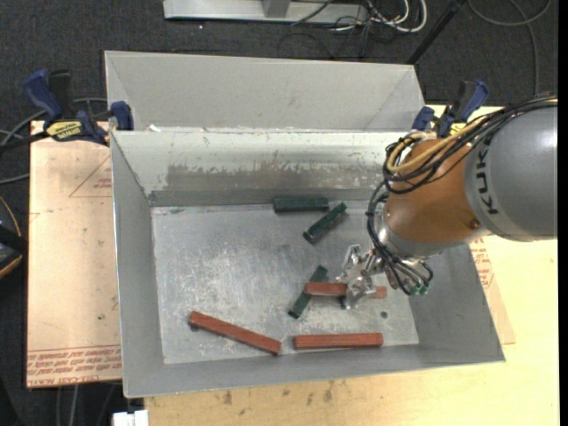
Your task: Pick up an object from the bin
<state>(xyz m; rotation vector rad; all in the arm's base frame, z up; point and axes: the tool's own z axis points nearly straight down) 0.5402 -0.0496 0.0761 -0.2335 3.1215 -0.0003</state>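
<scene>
Short red-brown bar [321, 288] under tool [356, 293]

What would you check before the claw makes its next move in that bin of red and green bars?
1. Claw over a thing: ok, above the short red bar's middle.
2. Neighbour clear: not ok, a dark green bar lies close against that bar's left end.
3. Front red bar out of the way: ok, lies apart.
4. Bin wall clear: ok, claw is over the floor.
5. Bar held: cannot tell.
</scene>
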